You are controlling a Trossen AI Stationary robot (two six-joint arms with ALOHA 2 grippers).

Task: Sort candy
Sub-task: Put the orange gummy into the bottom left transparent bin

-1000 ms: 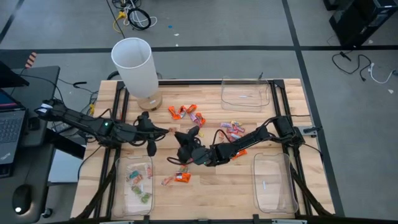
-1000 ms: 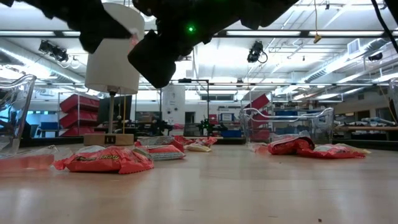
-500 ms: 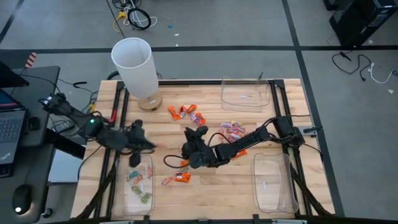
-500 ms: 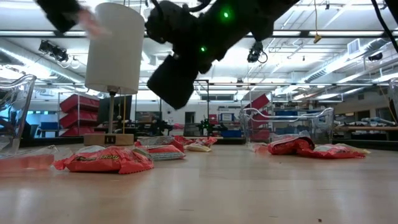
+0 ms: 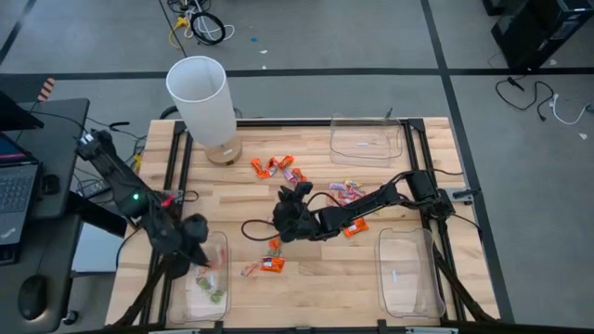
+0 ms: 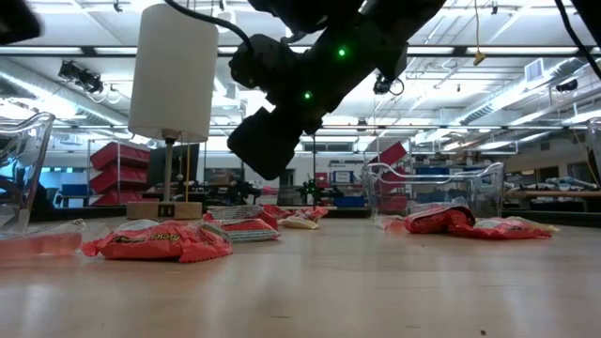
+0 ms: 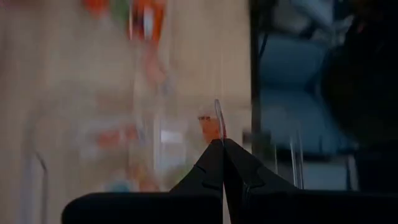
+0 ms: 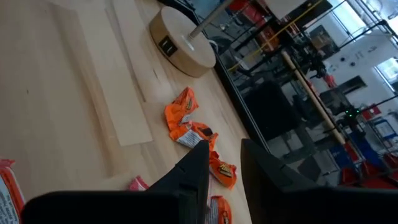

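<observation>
Two arms are seen over the wooden table point(image 5: 316, 288). At far left, the left hand point(image 5: 198, 243) is held above the near-left clear tray point(image 5: 182, 299), its fingers pressed together on a thin orange and clear wrapper, seen at their tips in the left wrist view. Several sweets in green, pink and orange wrappers point(image 5: 212, 278) are noted inside that tray. A white lamp point(image 5: 202, 104) is stood on its round base at the far-left part of the table. Just right of the lamp base, a cluster of orange candy point(image 5: 275, 167) is scattered; in the right wrist view the same cluster point(image 8: 186, 118) is seen ahead of the fingers. At mid-table the right hand point(image 5: 295, 211) is raised off the surface, fingers slightly spread, holding nothing. Loose orange pieces point(image 5: 266, 263) lie near the front of it. Pink-and-yellow candy point(image 5: 348, 192) is noted further right, beside the arm. Two clear trays, far point(image 5: 367, 139) and near point(image 5: 408, 275), are placed at the right.
</observation>
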